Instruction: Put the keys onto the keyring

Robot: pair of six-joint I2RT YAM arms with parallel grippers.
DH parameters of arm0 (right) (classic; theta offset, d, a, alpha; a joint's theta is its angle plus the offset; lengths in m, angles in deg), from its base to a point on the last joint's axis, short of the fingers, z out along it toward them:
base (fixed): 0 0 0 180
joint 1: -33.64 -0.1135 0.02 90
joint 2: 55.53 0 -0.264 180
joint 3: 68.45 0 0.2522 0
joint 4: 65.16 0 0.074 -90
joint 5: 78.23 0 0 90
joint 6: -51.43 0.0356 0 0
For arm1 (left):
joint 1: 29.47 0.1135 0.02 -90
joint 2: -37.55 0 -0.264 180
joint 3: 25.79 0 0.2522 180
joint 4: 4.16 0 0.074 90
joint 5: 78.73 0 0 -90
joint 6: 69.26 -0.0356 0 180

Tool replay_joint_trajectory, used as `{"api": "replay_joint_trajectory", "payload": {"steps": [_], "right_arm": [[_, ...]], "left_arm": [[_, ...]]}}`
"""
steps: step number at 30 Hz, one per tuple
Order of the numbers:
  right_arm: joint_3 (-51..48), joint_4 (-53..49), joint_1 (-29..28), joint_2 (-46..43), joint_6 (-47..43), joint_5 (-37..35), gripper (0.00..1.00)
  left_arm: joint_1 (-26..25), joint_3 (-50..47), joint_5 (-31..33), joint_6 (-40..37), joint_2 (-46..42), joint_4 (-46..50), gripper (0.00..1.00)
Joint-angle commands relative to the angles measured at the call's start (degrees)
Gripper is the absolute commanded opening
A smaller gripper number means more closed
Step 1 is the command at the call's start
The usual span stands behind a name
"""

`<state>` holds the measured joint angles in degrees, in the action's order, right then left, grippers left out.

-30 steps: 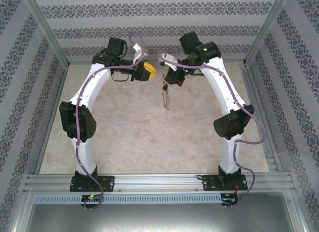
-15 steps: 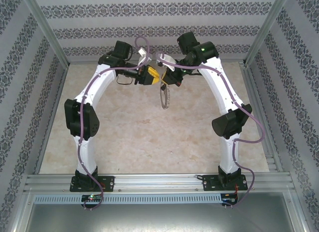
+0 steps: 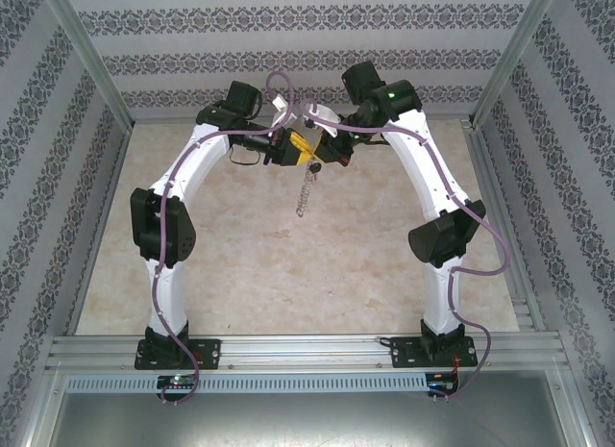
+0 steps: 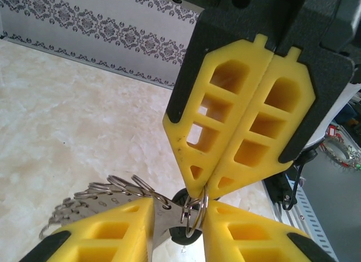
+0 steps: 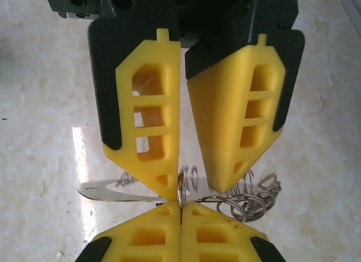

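- From above: shows both arms arched inward, with the left gripper [image 3: 302, 149] and the right gripper [image 3: 320, 154] meeting tip to tip over the far middle of the table [image 3: 240, 264].
- Also from above: shows the keyring [image 3: 305, 192] hanging edge-on and chain-like just under those fingertips, slanting down to the left. Finds a tiny dark speck, apparently the key [image 3: 313, 165], at its upper end. Cannot tell either claw's state from up here.
- From the left wrist: shows the left gripper's own yellow fingers [image 4: 101, 234] at the bottom edge, standing a little apart, with a flat silver strip [image 4: 162, 217] and a small ring [image 4: 194, 208] in the gap. Cannot tell whether pinched or merely straddled.
- Same view: shows the right gripper pointing down from the top, fingers pressed flat together, tips nipping that small ring. Shows the keyring's loops fanned out to the left of the strip.
- From the right wrist: shows the right gripper's own fingers at the bottom, pressed together on the thin small ring standing upright in the seam.
- Same view: shows the left gripper above with a narrow gap between its tips, the strip lying level to the left, the loops bunched low right.
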<state>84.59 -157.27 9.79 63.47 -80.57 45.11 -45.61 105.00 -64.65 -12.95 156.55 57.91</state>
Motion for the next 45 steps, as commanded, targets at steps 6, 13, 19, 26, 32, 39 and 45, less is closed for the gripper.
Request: {"api": "replay_joint_trajectory", "payload": {"steps": [6, 13, 19, 26, 32, 39, 45], "right_arm": [[1.3, -0.1, -0.7, 0.6, -1.0, 1.2, 0.0], [1.0, -0.2, -0.6, 0.5, -1.0, 1.1, 0.0], [0.8, 0.0, -0.6, 0.5, -0.9, 1.5, 0.0], [-0.2, 2.6, -0.2, -0.4, 1.1, 3.0, 0.03], [-10.3, 14.0, 3.5, -8.6, 8.1, 6.7, 0.38], [-36.9, 38.4, 7.6, -24.7, 21.1, 11.0, 0.42], [-56.5, 62.8, 7.1, -32.2, 37.2, 9.3, 0.42]], "left_arm": [[-0.8, 2.9, -3.0, -0.3, 0.6, 0.5, 0.25], [-0.8, 3.0, -3.2, -0.5, 0.4, 0.4, 0.21], [-0.8, 3.0, -4.3, -0.5, 0.4, 0.2, 0.0], [-0.8, 2.7, -4.1, -1.2, 0.1, 0.1, 0.0], [-0.7, 2.8, -3.5, -1.2, -0.2, -0.4, 0.0], [-0.7, 2.8, -3.3, -0.7, -0.4, -1.0, 0.0], [-0.7, 2.8, -2.8, -0.2, -0.5, -1.4, 0.0]]}}
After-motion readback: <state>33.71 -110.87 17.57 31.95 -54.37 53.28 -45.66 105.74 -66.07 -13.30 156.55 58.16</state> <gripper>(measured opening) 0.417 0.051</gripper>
